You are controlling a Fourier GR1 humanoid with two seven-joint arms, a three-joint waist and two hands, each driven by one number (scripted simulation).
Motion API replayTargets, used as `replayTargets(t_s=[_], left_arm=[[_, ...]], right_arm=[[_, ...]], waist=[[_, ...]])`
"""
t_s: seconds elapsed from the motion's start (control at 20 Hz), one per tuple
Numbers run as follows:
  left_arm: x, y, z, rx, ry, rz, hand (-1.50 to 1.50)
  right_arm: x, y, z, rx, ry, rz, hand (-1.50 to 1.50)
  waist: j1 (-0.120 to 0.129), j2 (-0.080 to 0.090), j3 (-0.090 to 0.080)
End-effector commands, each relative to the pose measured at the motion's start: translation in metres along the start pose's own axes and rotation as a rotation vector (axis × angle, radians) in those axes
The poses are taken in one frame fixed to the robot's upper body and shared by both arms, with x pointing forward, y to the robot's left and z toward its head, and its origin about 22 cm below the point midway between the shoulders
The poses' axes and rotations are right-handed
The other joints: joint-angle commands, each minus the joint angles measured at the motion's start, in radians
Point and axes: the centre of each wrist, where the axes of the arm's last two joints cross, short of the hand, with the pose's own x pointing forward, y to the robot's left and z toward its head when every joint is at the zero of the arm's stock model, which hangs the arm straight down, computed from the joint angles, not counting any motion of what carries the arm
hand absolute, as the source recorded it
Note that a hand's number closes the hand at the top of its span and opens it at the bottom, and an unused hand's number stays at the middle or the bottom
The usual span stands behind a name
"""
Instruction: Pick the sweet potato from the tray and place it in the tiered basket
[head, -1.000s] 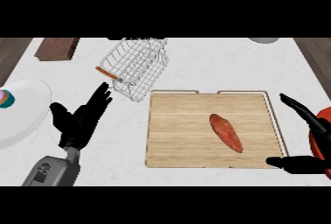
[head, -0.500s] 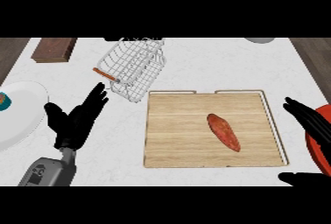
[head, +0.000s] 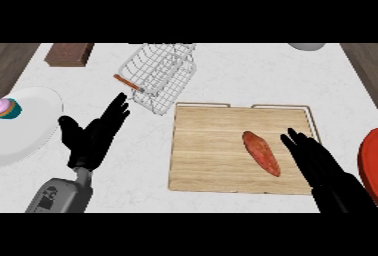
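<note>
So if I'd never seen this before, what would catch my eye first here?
Probably the orange sweet potato, lying alone on the wooden tray in the middle of the counter, with the black right hand open just beside it. Next, the wire basket behind the tray, and the left hand resting open, fingers up, to the tray's left.

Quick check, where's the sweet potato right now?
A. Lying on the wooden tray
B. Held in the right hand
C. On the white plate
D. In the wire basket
A. The sweet potato lies on the tray, with the open right hand just beside it and not holding it.
</note>
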Motion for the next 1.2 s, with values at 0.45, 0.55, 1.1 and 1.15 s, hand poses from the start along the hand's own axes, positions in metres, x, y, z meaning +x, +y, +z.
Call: replayTargets(t_s=[0.45,0.55,1.1,1.15], left_arm=[[0.003,0.002,-0.010,-0.002,-0.008,0.019,0.00],[0.002,-0.001,0.010,-0.012,0.005,0.012,0.00],[0.001,0.008,-0.005,0.000,-0.002,-0.001,0.00],[-0.006,-0.014,0.014,-0.006,0.003,0.003,0.00]], right_arm=[[0.043,0.058,0.000,0.096,0.149,0.134,-1.50],[0.049,0.069,-0.012,0.109,0.187,0.147,-1.50],[0.001,0.070,-0.019,0.023,0.222,0.182,-1.50],[0.014,0.076,-0.009,0.026,0.221,0.179,-1.50]], waist=[[-0.004,0.002,0.003],[0.004,0.001,0.003],[-0.004,0.002,0.003],[-0.002,0.001,0.003]])
